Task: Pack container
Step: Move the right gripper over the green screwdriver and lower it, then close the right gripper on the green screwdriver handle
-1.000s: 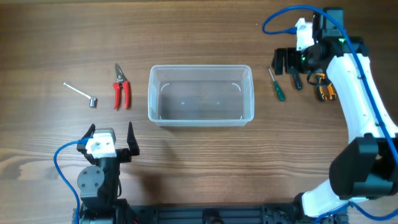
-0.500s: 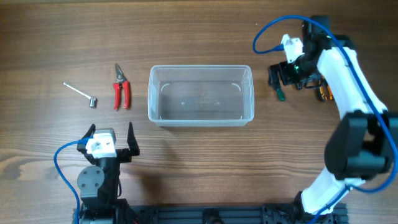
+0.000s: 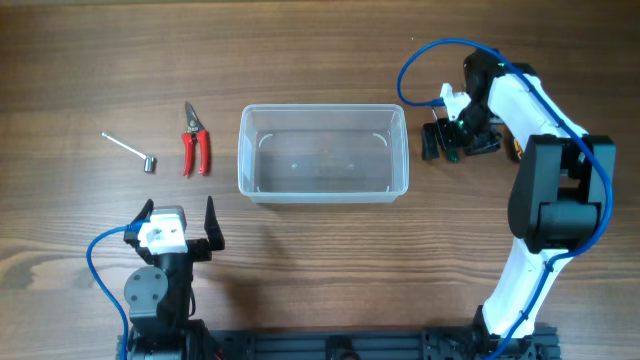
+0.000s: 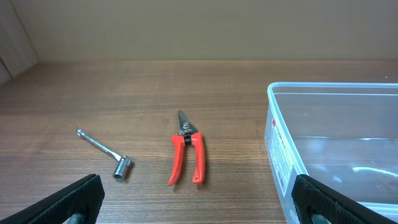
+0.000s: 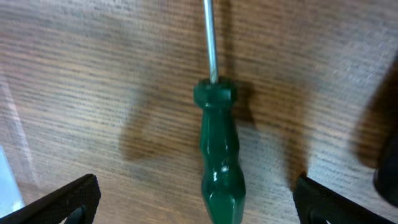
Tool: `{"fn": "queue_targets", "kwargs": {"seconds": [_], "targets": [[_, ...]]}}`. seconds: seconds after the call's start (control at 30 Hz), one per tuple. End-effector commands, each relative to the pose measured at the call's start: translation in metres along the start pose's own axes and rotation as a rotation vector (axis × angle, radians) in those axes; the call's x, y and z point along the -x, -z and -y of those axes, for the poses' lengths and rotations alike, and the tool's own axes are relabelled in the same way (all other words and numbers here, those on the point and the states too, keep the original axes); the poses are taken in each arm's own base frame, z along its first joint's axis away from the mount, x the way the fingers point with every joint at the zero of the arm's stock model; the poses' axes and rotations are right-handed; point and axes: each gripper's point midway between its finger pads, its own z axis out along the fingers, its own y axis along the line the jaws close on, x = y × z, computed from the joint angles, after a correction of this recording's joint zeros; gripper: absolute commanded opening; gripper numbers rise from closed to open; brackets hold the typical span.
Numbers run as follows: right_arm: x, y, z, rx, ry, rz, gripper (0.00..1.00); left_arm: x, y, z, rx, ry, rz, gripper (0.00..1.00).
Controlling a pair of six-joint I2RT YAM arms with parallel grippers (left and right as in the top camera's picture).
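The clear plastic container (image 3: 322, 190) sits empty at the table's middle; its left end shows in the left wrist view (image 4: 280, 134). A green-handled screwdriver (image 5: 217, 165) lies on the wood right of it, mostly hidden under my right gripper (image 3: 450, 140) in the overhead view. The right gripper (image 5: 194, 202) is open, low over the screwdriver, a finger on each side of the handle, not touching. Red pruning shears (image 3: 195, 140) and a metal socket wrench (image 3: 131, 150) lie left of the container. My left gripper (image 3: 180, 228) is open and empty near the front edge.
An orange-and-black tool (image 3: 516, 150) lies right of the right gripper, partly hidden by the arm. The shears (image 4: 187, 155) and the wrench (image 4: 106, 152) lie ahead of the left gripper (image 4: 199, 205). A blue cable loops above the right arm.
My right arm has swung left and down from the far right corner; its open gripper now sits over the green screwdriver. The left arm has not moved.
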Motion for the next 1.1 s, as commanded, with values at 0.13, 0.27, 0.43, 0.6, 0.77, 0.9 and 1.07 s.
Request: {"fn": "queue_targets", "kwargs": {"seconds": [0.13,0.27,0.43,0.6,0.77,0.9,1.07], "targets": [[0.007,-0.003,0.006,-0.022,0.05,0.015,1.0,0.001,0.0,0.001,-0.006,-0.021,0.009,1.0],[0.009,-0.003,0.011,-0.051,0.069,0.018,1.0,0.001,0.0,0.001,-0.006,-0.021,0.009,1.0],[0.014,-0.002,0.016,-0.081,0.07,0.035,0.96,0.001,0.0,0.001,-0.006,-0.021,0.009,1.0],[0.017,-0.002,0.017,-0.083,0.069,0.05,0.92,0.001,0.0,0.001,-0.006,-0.021,0.009,1.0],[0.018,-0.002,0.012,-0.053,0.069,0.057,0.79,0.001,0.0,0.001,-0.006,-0.021,0.009,1.0],[0.019,-0.002,0.012,-0.054,0.069,0.058,0.63,0.001,0.0,0.001,-0.006,-0.021,0.009,1.0],[0.019,-0.002,0.012,-0.054,0.069,0.061,0.56,0.001,0.0,0.001,-0.006,-0.021,0.009,1.0]]}}
